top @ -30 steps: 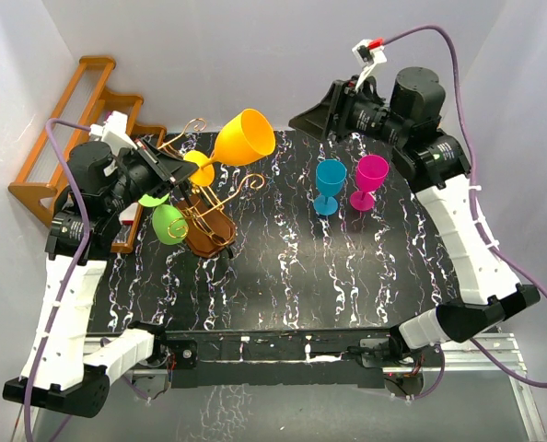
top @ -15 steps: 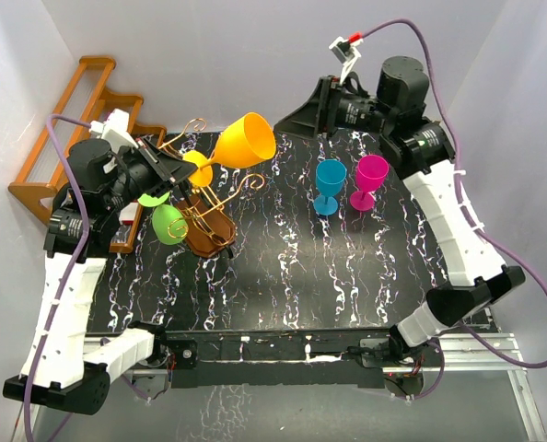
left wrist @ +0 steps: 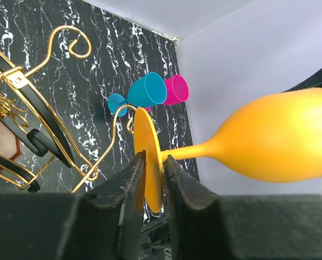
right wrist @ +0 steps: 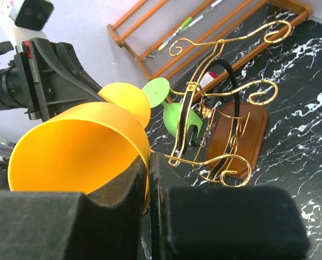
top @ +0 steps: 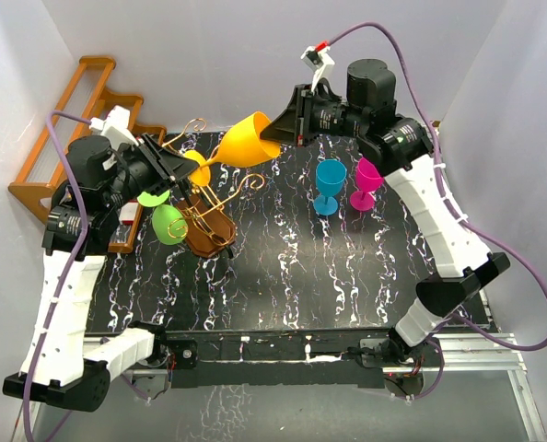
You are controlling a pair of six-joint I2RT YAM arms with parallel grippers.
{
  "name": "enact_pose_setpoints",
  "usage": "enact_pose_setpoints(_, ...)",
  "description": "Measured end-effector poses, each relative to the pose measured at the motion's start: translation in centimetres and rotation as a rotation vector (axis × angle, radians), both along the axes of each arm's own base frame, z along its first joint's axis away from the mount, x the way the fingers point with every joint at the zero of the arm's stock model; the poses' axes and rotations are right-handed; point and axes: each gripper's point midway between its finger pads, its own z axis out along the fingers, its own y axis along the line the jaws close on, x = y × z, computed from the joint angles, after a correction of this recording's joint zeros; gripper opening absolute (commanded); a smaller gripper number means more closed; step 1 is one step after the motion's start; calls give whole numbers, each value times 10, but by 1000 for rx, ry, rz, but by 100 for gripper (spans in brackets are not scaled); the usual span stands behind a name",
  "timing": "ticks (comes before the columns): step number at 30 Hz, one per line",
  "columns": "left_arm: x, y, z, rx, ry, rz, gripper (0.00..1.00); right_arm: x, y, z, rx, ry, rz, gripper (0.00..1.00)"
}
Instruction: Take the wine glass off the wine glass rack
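An orange wine glass (top: 246, 138) (left wrist: 280, 135) (right wrist: 74, 146) lies sideways in the air above the table's back left. It is beside the gold wire wine glass rack (top: 204, 198) (left wrist: 47, 125), which stands on a brown rectangular base (right wrist: 234, 130). My right gripper (top: 272, 129) (right wrist: 148, 157) is shut on the bowl's rim, one finger inside and one outside. The fingers of my left gripper (top: 183, 168) (left wrist: 153, 157) straddle the glass's round foot, standing a little apart from it. A green glass (top: 169, 224) (right wrist: 177, 116) hangs upside down on the rack.
A blue glass (top: 330, 184) (left wrist: 147, 89) and a pink glass (top: 370, 180) (left wrist: 176, 89) stand upright at the back right, under my right arm. An orange-brown stepped wooden shelf (top: 62, 147) (right wrist: 204, 27) leans against the left wall.
My right arm swung left to the orange glass and shut on its rim. The left jaws have eased apart around the foot. The glass has barely moved.
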Motion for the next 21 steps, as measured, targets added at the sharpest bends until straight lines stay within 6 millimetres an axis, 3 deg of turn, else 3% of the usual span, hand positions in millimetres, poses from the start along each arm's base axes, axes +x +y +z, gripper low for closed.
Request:
enact_pose_setpoints(3, 0, 2, 2, 10, -2, 6, 49, 7, -4, -5, -19, 5, -46, 8)
enact_pose_setpoints(7, 2, 10, -3, 35, 22, 53, 52, 26, -15, -9, -45, 1, -155, 8)
enact_pose_setpoints(10, 2, 18, -9, 58, 47, 103, 52, 56, -48, -10, -71, -19, -326, 8)
enact_pose_setpoints(12, 2, 25, -13, 75, 62, 142, 52, 79, -80, -9, -92, -38, -473, 8)
enact_pose_setpoints(16, -3, 41, -17, 106, 73, 221, 52, 121, -176, -10, -164, -64, -877, 8)
enact_pose_setpoints(18, -8, 49, -17, 119, 69, 258, 52, 134, -224, -15, -204, -53, -1049, 8)
enact_pose_setpoints(21, -17, 61, -16, 135, 63, 313, 52, 146, -300, -37, -284, 10, -1280, 8)
